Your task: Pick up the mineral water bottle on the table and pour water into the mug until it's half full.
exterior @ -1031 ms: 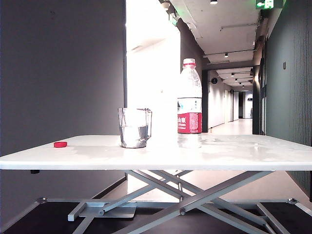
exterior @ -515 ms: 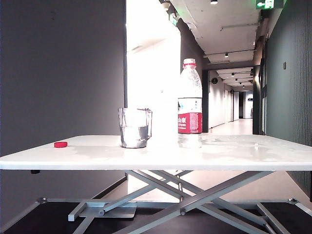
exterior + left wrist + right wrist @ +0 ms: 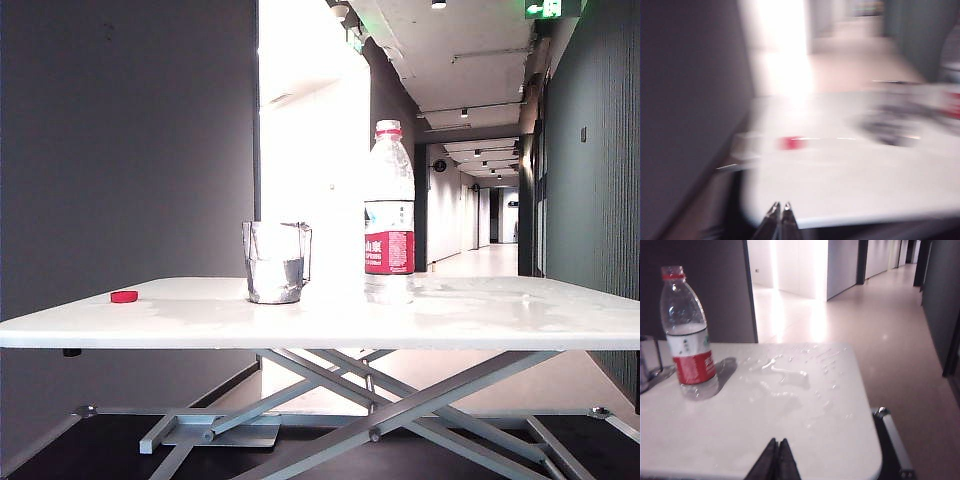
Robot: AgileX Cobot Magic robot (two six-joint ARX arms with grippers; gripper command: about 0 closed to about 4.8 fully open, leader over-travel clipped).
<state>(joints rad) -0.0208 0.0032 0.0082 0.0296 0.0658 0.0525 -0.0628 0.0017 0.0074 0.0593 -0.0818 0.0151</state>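
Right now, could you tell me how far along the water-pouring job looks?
It looks essentially finished: the mug holds water to roughly half, and the mineral water bottle stands upright beside it on the table, uncapped, its red cap lying apart. Nothing is in hand; the left gripper and right gripper are shut, back at the table's edge. Spilled water remains.
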